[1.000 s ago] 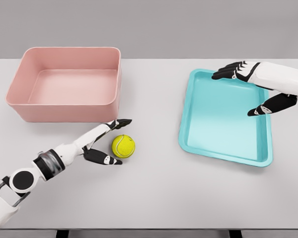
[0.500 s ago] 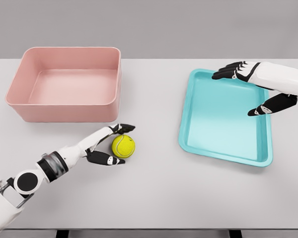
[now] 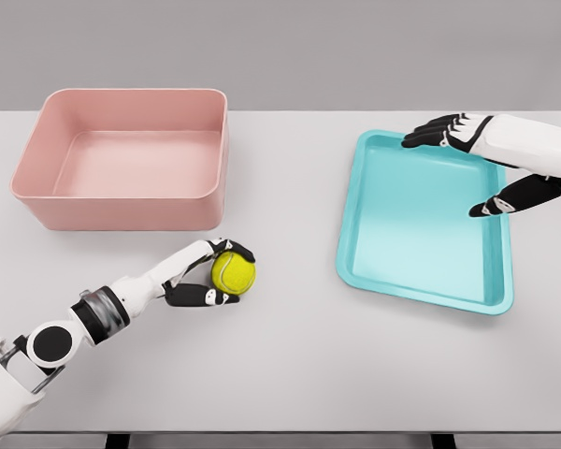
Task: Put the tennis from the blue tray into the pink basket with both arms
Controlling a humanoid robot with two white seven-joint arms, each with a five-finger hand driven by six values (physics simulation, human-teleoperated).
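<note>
Fingers of the left hand [image 3: 208, 277] curl around the tennis ball [image 3: 233, 273], dark fingertips hooked over its top and the thumb tucked under its lower side, so the ball is pinched between them. The ball sits on the counter [image 3: 290, 365] (not in either container), just in front of the near right corner of the pink basket [image 3: 122, 154] and well apart from the blue tray [image 3: 421, 220]. The left arm reaches in from the lower left corner, its forearm stretched low across the counter toward the ball. The right hand [image 3: 486, 164] hovers over the far right part of the tray with its fingers spread and holding nothing, four fingers pointing left above the tray's far rim and the thumb angled down over the tray floor.
</note>
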